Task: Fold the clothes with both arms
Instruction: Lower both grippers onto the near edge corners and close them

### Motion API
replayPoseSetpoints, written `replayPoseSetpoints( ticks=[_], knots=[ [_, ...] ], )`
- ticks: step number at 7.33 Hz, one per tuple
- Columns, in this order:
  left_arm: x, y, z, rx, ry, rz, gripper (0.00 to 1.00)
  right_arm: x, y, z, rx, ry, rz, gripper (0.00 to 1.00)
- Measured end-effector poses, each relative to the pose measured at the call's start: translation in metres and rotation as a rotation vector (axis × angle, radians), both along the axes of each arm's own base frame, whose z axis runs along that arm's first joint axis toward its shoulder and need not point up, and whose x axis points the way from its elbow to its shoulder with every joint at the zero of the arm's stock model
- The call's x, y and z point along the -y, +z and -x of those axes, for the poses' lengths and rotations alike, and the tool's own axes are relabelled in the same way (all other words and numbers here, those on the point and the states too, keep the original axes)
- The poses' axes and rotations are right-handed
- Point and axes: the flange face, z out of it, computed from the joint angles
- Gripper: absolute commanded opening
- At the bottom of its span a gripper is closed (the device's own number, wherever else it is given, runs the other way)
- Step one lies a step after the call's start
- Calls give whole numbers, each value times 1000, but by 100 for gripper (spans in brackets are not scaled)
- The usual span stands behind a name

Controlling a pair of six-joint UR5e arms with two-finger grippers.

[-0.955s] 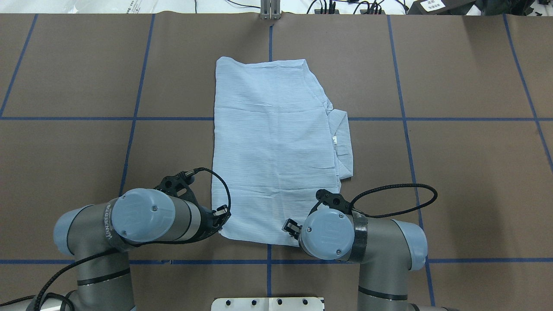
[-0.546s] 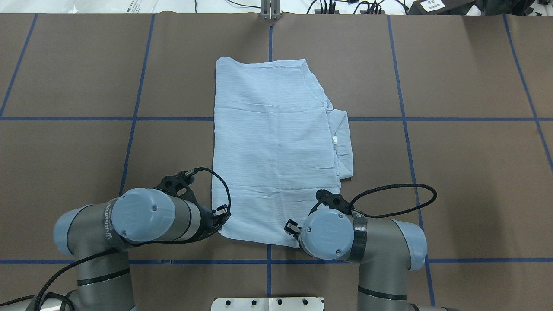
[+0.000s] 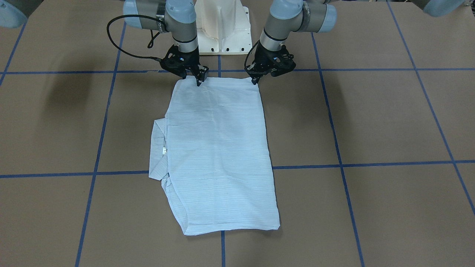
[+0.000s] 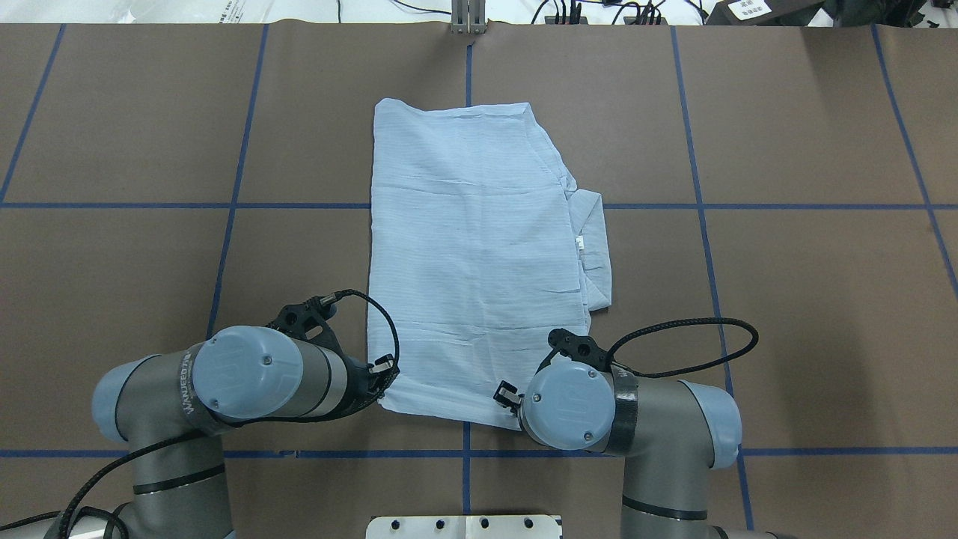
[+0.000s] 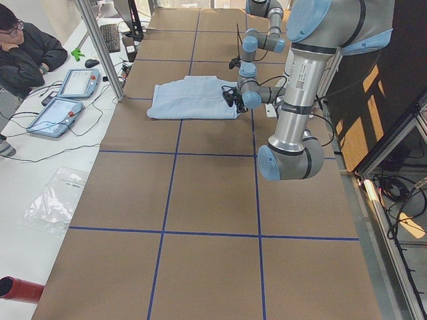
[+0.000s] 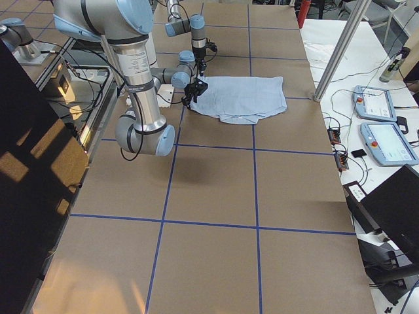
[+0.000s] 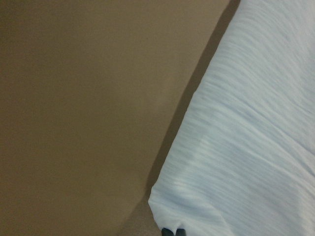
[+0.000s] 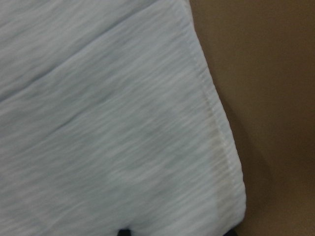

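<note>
Light blue striped shirt (image 4: 471, 247): flat and part-folded on the brown table (image 4: 786, 299), hem nearest the white pedestal base (image 3: 222, 33).
Left gripper (image 3: 255, 79): narrow, pinching one hem corner.
Right gripper (image 3: 199, 79): seemingly wide, astride the other corner.
Change over the last second: right gripper partly closed, staying in place. Grasp likely unfinished, lift not begun.

Light blue striped shirt (image 4: 475, 254), folded long rectangle, flat, collar (image 4: 595, 247) jutting right, left arm (image 4: 247, 382) and right arm (image 4: 569, 408) at near corners
</note>
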Motion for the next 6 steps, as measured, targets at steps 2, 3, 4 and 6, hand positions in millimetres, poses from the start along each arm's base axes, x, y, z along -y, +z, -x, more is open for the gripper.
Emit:
replayPoseSetpoints(
  ticks=[2, 3, 4, 6],
  knots=[
    [0, 1, 0, 1, 0, 0, 0, -1, 1, -1, -3, -3, 3, 99],
    [0, 1, 0, 2, 0, 0, 0, -1, 1, -1, -4, -3, 4, 99],
    [0, 1, 0, 2, 0, 1, 0, -1, 1, -1, -6, -3, 4, 99],
    [0, 2, -1, 5, 1, 2, 0, -1, 1, -1, -8, -3, 5, 95]
  ],
)
